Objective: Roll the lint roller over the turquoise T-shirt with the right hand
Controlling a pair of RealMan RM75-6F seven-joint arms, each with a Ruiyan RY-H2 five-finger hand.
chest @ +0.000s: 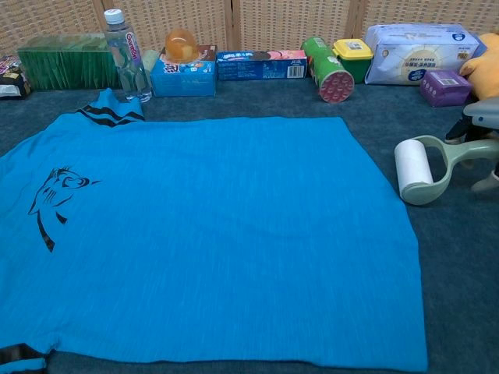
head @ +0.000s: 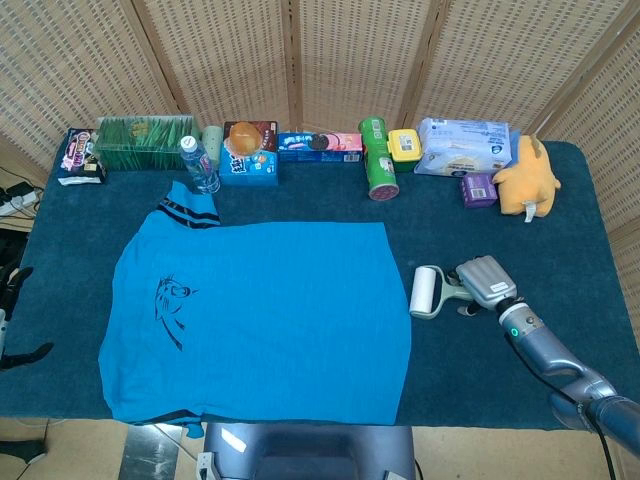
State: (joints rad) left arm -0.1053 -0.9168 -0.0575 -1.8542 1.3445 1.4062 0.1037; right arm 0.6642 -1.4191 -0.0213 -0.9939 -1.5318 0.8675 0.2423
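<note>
Head view shows the lint roller (head: 428,291) lying on the bench near its right edge, just beside the right hem of the turquoise T-shirt (head: 260,320) but not on it. The right robot hand (head: 483,283) sits over the roller's handle, which points toward the right edge of the bench; the white drum is at the shirt end, its long axis running front to back, roughly parallel to the hem. So the roller lies directly shirt-ward of that hand, and the shirt beyond it, toward the left edge.

In the chest view the right robot hand (chest: 481,132) is cut off by the picture's edge. Its fingers (chest: 457,134) come down around the pale green handle, yet whether they have actually closed on it I cannot tell from either view.

The left robot hand shows only as a dark shape at the far left of the head view, well apart from everything, and its state cannot be made out. The right is plainly the nearer one. A sweep toward the left edge would likely carry the drum onto the fabric.
</note>
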